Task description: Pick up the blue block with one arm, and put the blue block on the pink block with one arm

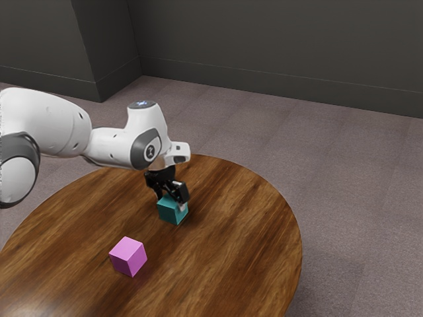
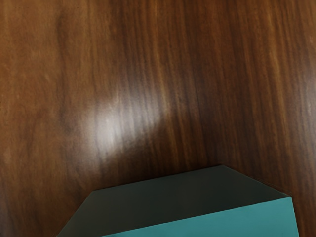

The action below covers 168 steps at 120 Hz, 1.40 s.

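Note:
The blue block [image 1: 173, 212], a teal-blue cube, rests on the round wooden table [image 1: 231, 257] near its middle. My gripper [image 1: 172, 198] points down over it, its black fingers standing against two opposite sides of the block's upper part, shut on it. In the wrist view the blue block [image 2: 197, 207] lies just under my hand, one side face in shadow. The pink block [image 1: 128, 255] sits on the table nearer the front, to the exterior view's left of the blue block and well apart from it.
The table's edge [image 1: 299, 244] curves close on the exterior view's right. Bare wood [image 2: 148, 89] lies around the blue block. My white arm [image 1: 79, 139] reaches in from the exterior view's left above the table.

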Tool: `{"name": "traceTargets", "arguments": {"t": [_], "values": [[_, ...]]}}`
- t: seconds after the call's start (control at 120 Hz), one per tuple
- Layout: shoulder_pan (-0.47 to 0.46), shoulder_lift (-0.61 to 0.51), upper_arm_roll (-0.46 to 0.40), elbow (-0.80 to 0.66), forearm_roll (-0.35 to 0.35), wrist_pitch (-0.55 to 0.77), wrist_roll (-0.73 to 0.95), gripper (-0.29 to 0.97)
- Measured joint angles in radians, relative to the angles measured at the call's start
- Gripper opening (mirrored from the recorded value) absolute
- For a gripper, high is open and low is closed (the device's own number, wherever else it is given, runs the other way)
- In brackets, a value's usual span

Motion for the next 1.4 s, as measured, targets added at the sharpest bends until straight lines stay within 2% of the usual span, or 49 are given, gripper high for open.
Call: {"name": "traceTargets", "arguments": {"t": [0.167, 0.483, 0.633, 0.967, 1.167, 1.292, 1.4], "values": [[0.0, 0.006, 0.0, 0.011, 0.001, -0.003, -0.012, 0.64], [0.0, 0.004, 0.0, 0.012, -0.016, -0.003, -0.032, 0.37], [0.0, 0.0, 0.0, 0.01, -0.012, 0.0, -0.046, 0.33], [0.0, -0.023, 0.0, -0.001, -0.001, 0.007, -0.07, 0.34], [0.0, -0.108, 0.0, -0.045, 0.02, -0.003, -0.084, 0.32], [-0.001, -0.21, 0.0, -0.104, 0.065, -0.045, -0.109, 0.31], [-0.001, -0.332, 0.0, -0.224, 0.093, -0.076, -0.13, 0.31]]}}
